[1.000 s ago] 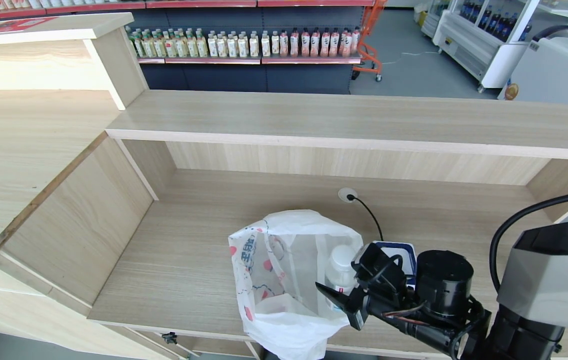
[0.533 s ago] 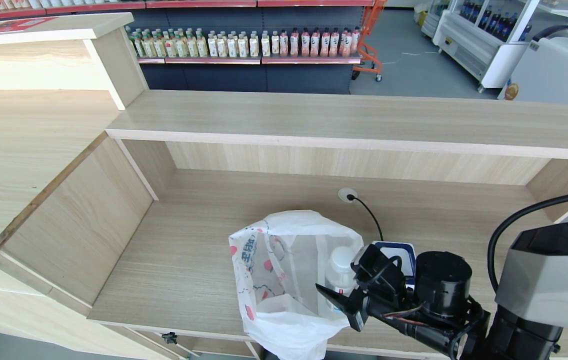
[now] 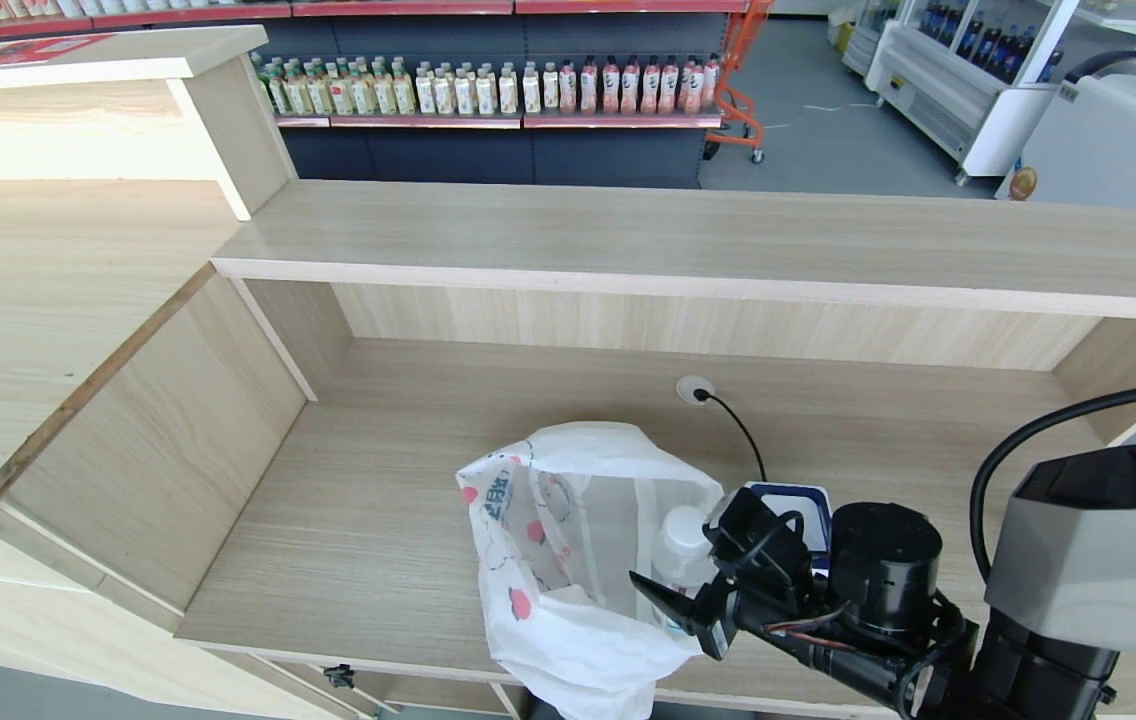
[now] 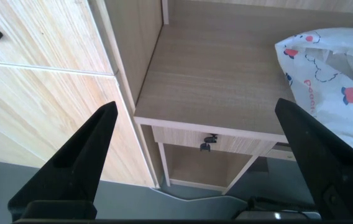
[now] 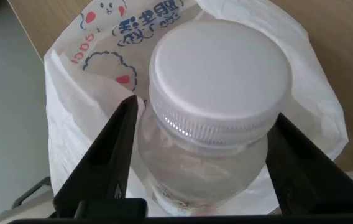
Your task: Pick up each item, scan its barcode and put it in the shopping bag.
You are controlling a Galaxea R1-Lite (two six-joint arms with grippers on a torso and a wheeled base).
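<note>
A clear plastic bottle (image 3: 683,540) with a white screw cap (image 5: 220,62) stands upright in the mouth of the white shopping bag (image 3: 568,560), which is printed with red hearts. My right gripper (image 3: 685,572) is opening around the bottle, one finger on each side of its neck (image 5: 204,134). The bag (image 5: 102,68) stands on the lower counter near its front edge. My left gripper (image 4: 195,109) is open and holds nothing. It hangs off the counter's front left corner, with the bag (image 4: 332,74) off to one side.
A blue-and-white scanner (image 3: 796,502) lies just behind the right gripper, and its black cable runs to a grommet (image 3: 696,390). The work surface (image 3: 378,500) is a wooden recess walled at the back and left. A drawer with a black latch (image 4: 209,142) sits under the front edge.
The bottle has sunk slightly lower into the bag, and the bag's rim has sagged and shifted with it. The right gripper has hardly moved.
</note>
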